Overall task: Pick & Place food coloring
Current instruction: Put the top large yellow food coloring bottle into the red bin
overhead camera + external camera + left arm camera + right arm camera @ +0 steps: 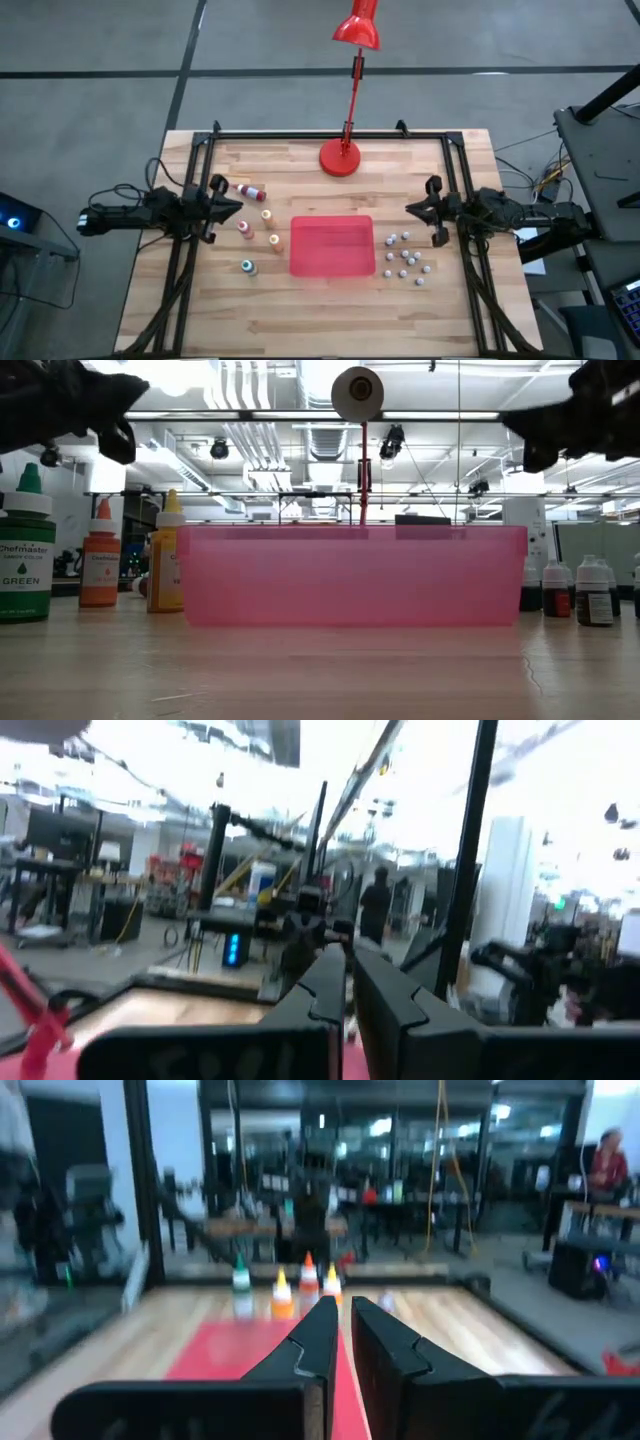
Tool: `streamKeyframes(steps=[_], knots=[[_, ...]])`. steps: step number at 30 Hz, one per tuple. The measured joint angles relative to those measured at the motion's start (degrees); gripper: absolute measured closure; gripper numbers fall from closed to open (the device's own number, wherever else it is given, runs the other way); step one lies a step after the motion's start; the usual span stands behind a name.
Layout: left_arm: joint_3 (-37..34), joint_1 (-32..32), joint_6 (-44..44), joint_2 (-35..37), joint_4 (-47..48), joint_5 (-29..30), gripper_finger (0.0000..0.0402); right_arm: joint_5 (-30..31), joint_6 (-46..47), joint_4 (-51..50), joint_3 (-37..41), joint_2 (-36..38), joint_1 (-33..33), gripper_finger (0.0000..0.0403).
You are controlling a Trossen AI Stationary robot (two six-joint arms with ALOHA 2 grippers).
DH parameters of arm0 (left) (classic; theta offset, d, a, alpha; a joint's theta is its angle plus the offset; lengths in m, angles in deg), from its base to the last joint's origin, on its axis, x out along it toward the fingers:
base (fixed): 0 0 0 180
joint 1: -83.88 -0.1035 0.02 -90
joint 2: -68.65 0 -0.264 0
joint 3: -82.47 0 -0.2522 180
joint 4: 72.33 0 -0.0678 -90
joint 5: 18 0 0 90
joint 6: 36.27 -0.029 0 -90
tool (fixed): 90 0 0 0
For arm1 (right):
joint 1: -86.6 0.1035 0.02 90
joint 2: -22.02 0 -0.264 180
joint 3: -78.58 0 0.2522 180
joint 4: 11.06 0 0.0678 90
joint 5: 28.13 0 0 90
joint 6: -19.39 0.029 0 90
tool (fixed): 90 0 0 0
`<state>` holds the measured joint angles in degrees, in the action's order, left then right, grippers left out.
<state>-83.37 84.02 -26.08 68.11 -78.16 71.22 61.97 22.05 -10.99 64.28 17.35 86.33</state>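
Several tiny food coloring bottles sit on the wooden table left of the red tray [330, 247]. A green-capped one [248, 266], an orange one [275, 240], a yellow one [267, 215] and a pinkish one [243, 227] stand upright on their bases. A red-capped one [250, 190] lies on its side. My left gripper [237, 205] hovers shut at the table's left side, just beside the bottles, and is also seen in the left wrist view [348, 952]. My right gripper [411, 208] hovers shut at the right side, facing the tray [343, 1302]. Neither holds anything.
Several small dark bottles with grey-white caps [405, 258] stand right of the tray. A red desk lamp's base [340, 158] sits at the far middle. A black frame [330, 133] borders the table's far and side edges. Bare wood lies in front of the tray.
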Motion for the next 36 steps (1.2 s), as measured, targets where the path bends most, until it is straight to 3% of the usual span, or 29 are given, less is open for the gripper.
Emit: streamKeyframes(steps=[16,25,36], knots=[[0.02,0.00,1.28,0.00,-20.68,-0.01,0.0402,0.00,3.84,29.34,-0.02,0.02,0.00,0.0374],[0.02,0.00,2.58,-0.02,-28.63,-0.02,0.0402,-0.02,4.03,30.63,-0.02,0.00,0.00,0.0374],[0.02,0.00,8.55,-2.17,-22.45,-0.03,0.0402,0.00,9.47,24.18,-0.02,0.02,0.00,0.0374]])
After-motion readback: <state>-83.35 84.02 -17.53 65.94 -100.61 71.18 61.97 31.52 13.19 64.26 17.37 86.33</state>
